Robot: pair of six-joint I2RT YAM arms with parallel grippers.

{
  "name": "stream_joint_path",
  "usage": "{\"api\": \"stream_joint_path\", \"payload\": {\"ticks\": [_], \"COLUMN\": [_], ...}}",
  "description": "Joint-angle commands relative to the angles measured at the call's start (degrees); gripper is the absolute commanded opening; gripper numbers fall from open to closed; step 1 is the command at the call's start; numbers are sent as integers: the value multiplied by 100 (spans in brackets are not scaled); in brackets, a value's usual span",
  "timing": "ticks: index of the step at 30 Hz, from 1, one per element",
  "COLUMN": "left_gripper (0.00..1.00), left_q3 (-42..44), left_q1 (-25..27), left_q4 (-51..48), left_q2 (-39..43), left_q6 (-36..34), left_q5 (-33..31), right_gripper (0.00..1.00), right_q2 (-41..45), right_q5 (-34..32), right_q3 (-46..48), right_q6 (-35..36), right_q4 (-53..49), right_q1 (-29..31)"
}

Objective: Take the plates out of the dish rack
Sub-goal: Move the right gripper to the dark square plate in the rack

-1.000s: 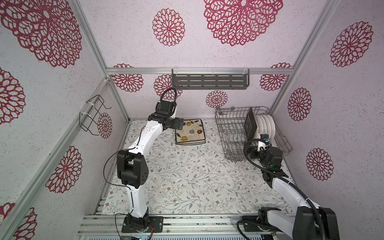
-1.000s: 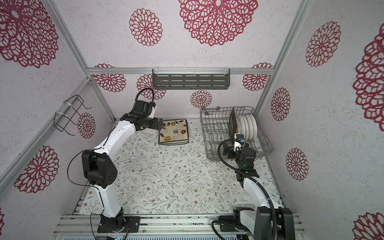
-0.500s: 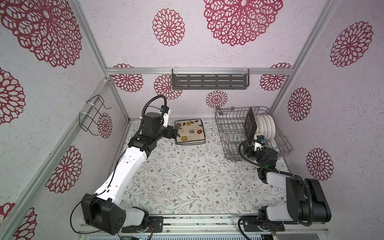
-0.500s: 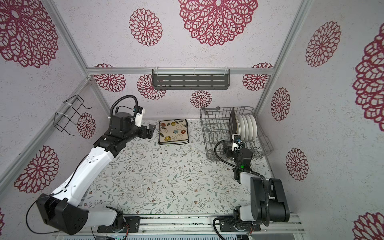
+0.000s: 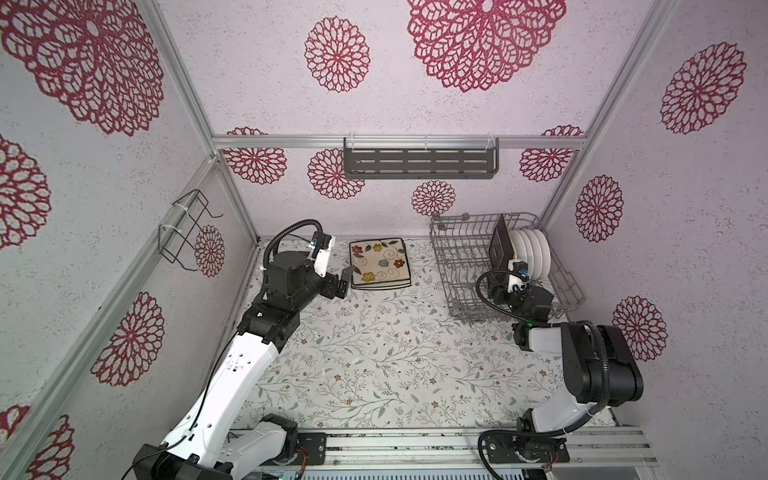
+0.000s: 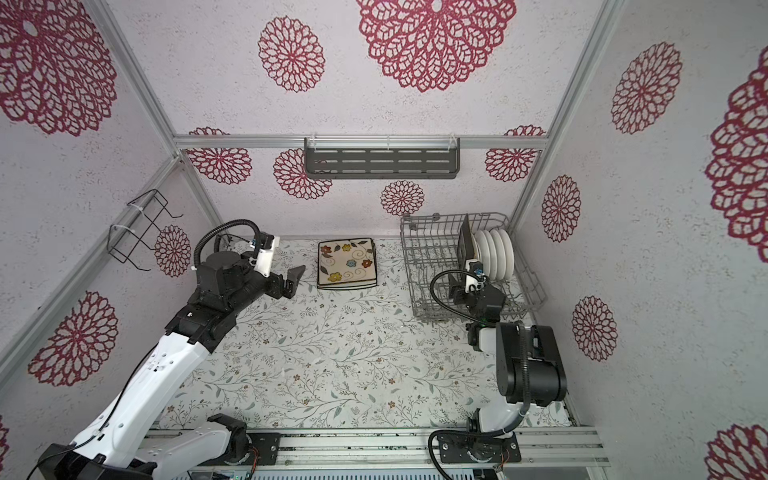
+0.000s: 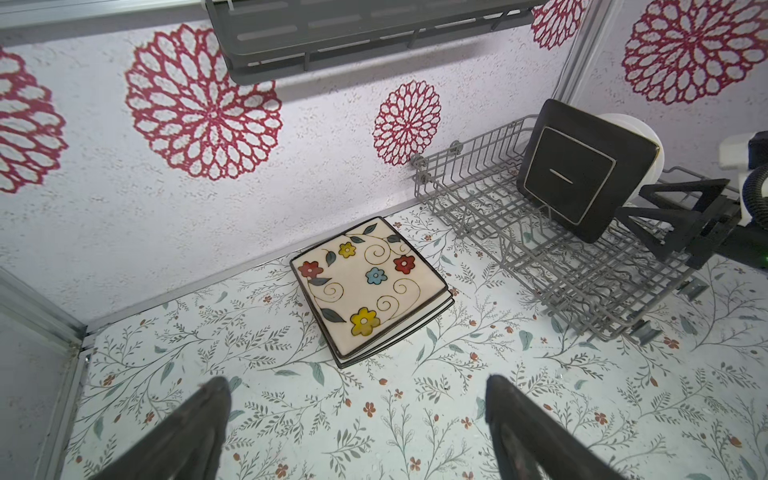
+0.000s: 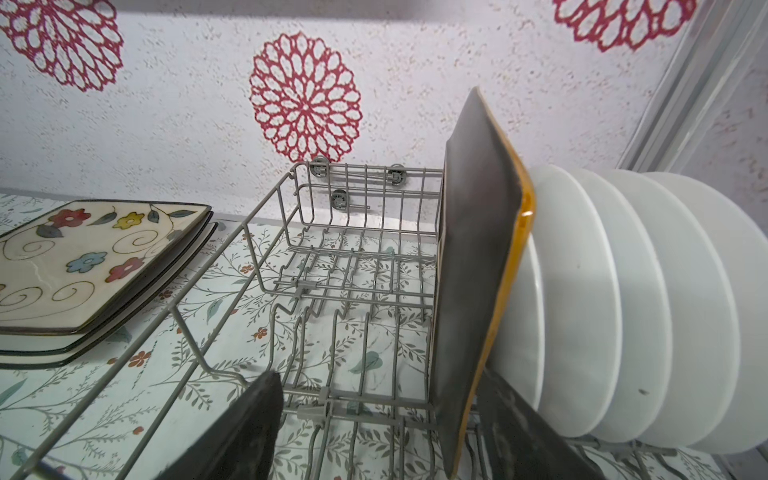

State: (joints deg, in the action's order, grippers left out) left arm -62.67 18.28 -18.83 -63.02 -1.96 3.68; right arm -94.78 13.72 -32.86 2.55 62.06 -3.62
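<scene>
Low in the right wrist view, the right gripper (image 8: 378, 382) stands parted astride the bottom edge of the upright black square plate (image 8: 478, 249), beside white round plates (image 8: 623, 332) in the dish rack (image 5: 457, 249). Grasping seems the step in hand; the next move calls for a pinch and a straight lift out. Left of centre in a top view, the left gripper (image 5: 345, 280) hangs wide open by the stacked cream plates (image 5: 379, 262).

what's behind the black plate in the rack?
A row of round white plates stands on edge right behind the black plate in the dish rack. Their faces and exact count are hidden.
</scene>
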Motion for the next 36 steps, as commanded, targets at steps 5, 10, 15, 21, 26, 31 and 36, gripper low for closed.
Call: {"api": "stream_joint_path", "payload": {"ticks": [5, 10, 15, 21, 26, 31, 36], "left_gripper": [97, 97, 97, 97, 97, 97, 97], "left_q3": [-113, -111, -140, -140, -325, -322, -280], "left_q1": [35, 35, 42, 35, 43, 40, 37], "left_q4": [-549, -665, -701, -701, -971, -1090, -1018], "left_q2": [25, 64, 57, -13, -111, -97, -156], "left_q6": [-164, -139, -120, -138, -121, -129, -120], "left_q5": [-140, -205, -225, -262, -276, -316, -288], "right_gripper": [73, 68, 59, 50, 50, 52, 60], "right_q2": [-264, -482, -539, -653, -728, -847, -906], "right_q5": [122, 244, 313, 362, 211, 325, 362], "right_q3": [-420, -672, -698, -825, -1113, -1356, -1597], "right_q6": [42, -106, -174, -363, -583, -734, -939], "right_q4": [324, 253, 284, 281, -36, -193, -430], "right_q1": [-59, -86, -94, -93, -87, -86, -87]}}
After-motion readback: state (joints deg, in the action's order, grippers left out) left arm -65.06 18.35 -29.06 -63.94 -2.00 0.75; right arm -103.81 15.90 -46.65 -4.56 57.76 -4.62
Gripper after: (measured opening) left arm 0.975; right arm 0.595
